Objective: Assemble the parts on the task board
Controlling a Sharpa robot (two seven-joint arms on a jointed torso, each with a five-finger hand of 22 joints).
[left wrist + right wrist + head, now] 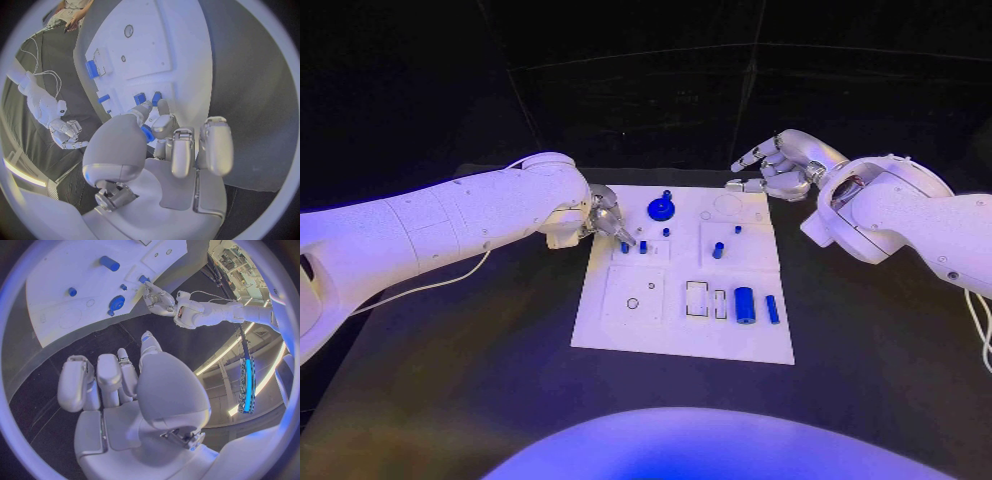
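The white task board (635, 330) lies mid-table. Blue parts on it: a round knob (661, 209) at the far edge, two short pegs (633, 247) standing at the far left, more pegs (718, 250) mid-board, and a cylinder (744, 304) beside a thin bar (772, 308) lying near the front right. My left hand (606, 222) hovers over the board's far left corner, fingers apart, tips just above the two pegs (140, 97). A blue patch (147, 133) shows between its thumb and fingers. My right hand (776, 165) hangs open beyond the far right corner and holds nothing.
Empty slots and holes (633, 303) mark the board's near left and middle. Black table surrounds the board on all sides. A white cable (437, 285) runs under my left arm.
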